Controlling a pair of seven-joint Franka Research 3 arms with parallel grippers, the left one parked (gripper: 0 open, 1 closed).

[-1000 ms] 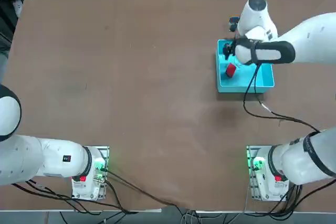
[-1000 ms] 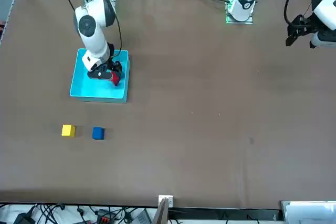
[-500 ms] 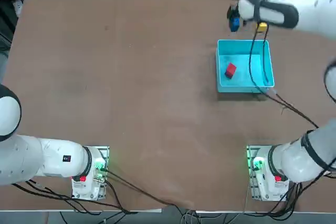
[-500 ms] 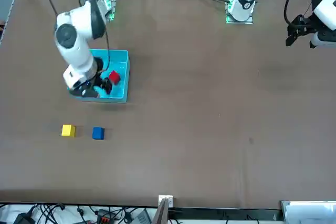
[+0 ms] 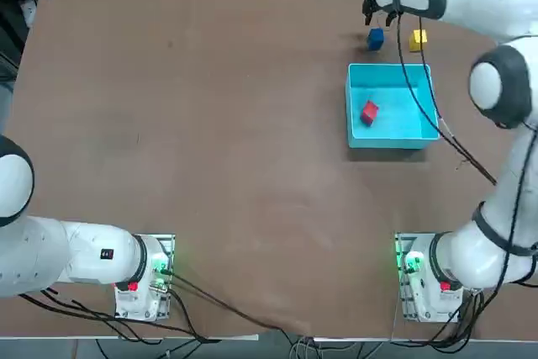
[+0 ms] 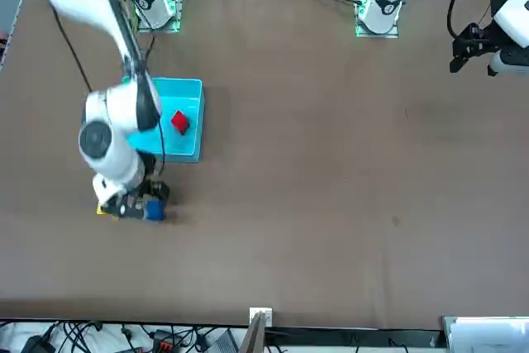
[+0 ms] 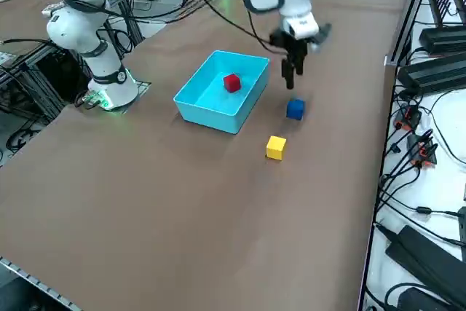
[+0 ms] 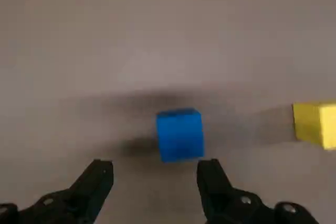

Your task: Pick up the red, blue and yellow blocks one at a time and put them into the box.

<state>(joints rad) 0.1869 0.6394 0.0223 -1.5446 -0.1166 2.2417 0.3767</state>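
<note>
1. Blue block [image 8: 179, 134] on bench [image 5: 210, 124], just ahead of right gripper [image 8: 155, 174]; gripper spread wide, empty, hovering above.
2. Yellow block [image 8: 315, 124] off to one side; red block [image 5: 369, 113] already in box [image 5: 424, 128], behind gripper.
3. Next, likely: centre over blue, drop straight, clamp flat faces, avoid nudging yellow.
4. Wrist view shows finger gap; front view hides yellow behind arm.

the right arm [image 5: 492, 6] is glossy white with rounded joint housings, one capped by a grey disc [image 6: 94, 138]. a thin black cable [image 5: 420, 98] runs along it. the right gripper [image 8: 155, 184] is black, with two tapered fingers [image 8: 212, 182]. near the box [image 5: 420, 128], its base [image 5: 420, 279] glows green with a red patch.
</note>
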